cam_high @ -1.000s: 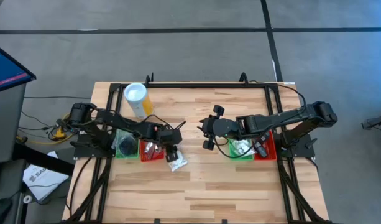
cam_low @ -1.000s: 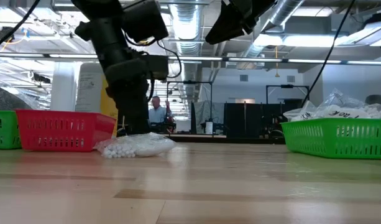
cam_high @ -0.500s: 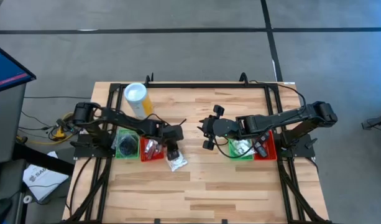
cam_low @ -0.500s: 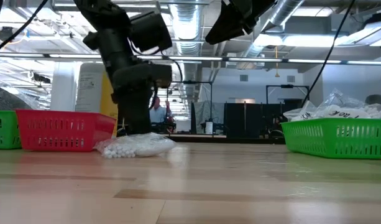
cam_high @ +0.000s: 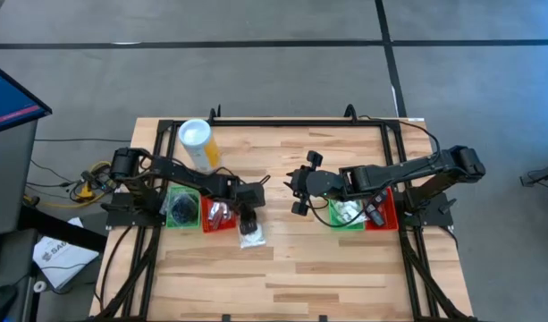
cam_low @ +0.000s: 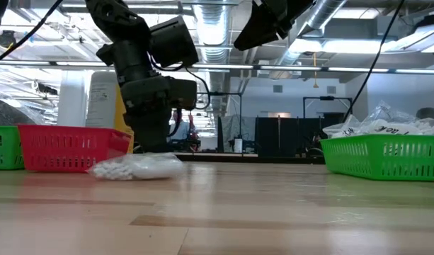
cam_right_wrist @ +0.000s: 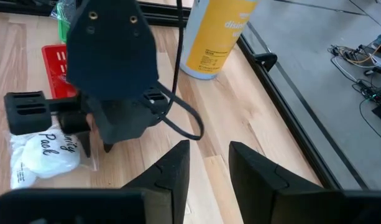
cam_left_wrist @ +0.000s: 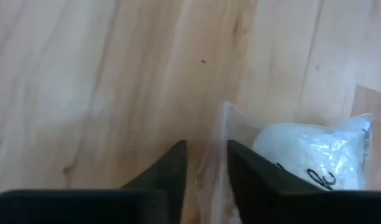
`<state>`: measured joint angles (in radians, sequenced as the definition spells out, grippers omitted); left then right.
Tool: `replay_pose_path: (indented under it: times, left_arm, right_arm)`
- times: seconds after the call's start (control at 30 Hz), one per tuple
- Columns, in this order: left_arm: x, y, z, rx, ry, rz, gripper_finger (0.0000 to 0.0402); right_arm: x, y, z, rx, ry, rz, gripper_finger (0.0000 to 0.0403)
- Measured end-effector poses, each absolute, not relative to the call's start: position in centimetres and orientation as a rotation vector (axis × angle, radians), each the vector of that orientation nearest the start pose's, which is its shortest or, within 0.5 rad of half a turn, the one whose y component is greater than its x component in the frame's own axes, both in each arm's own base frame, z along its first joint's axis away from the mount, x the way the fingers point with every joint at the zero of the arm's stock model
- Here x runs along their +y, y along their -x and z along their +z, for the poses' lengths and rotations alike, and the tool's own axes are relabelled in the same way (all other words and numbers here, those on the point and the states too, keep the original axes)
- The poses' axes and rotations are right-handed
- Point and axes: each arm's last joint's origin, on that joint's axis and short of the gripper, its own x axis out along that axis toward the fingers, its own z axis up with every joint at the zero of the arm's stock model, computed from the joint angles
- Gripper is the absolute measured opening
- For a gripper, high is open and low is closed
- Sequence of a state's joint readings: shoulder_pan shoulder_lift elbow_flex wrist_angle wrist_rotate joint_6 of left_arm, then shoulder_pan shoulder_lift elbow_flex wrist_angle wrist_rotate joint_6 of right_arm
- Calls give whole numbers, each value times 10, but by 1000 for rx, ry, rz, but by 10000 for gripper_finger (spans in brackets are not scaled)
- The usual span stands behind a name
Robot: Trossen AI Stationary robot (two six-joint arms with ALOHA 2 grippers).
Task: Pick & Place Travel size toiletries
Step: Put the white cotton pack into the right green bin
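Note:
A clear sachet filled with small white balls lies flat on the wood table, just off the left red tray. My left gripper is down on the table at the sachet's far end, open by a narrow gap. The sachet's clear edge sits between the fingers. My right gripper hangs high over the table's middle, open and holding nothing. The red tray and the green tray beside it hold more toiletries. My left gripper comes steeply from above and stands astride the sachet's clear sealed edge, which runs up through the gap. One finger lies against the film beside the white filling. Whether the fingers pinch the film I cannot tell. The sachet rests flat on the table.
A tall yellow cylinder with a white top stands at the far left behind the trays. A green tray and a red tray sit under my right arm. Bare wood stretches along the near half of the table. A person shows far off in the room.
My left gripper has tipped more steeply and sunk onto the sachet. The sachet has slid and turned a little toward the table's left and now lies flatter, closer to the red tray.

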<state>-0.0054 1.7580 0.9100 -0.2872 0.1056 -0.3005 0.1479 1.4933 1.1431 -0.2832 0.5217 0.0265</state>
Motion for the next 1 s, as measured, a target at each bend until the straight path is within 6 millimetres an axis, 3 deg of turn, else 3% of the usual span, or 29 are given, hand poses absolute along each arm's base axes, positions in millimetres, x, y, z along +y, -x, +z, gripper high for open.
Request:
replay_pose_path:
  times: [0.13,0.2,0.5,0.8,1.0]
  left_arm:
    - [-4,-317,131,1143,316,70,28]
    - [-5,-317,131,1143,316,70,10]
    - [-5,-316,135,1131,318,69,0]
    - [-5,-310,173,1005,292,47,0]
    - [-8,-313,165,1018,234,25,6]
  right_arm:
    - [33,-324,284,597,184,-369,103]
    - [33,-324,284,598,189,-368,103]
    - [29,-324,284,600,187,-380,103]
    - [27,-324,284,600,185,-386,103]
    - [27,-324,284,600,185,-386,103]
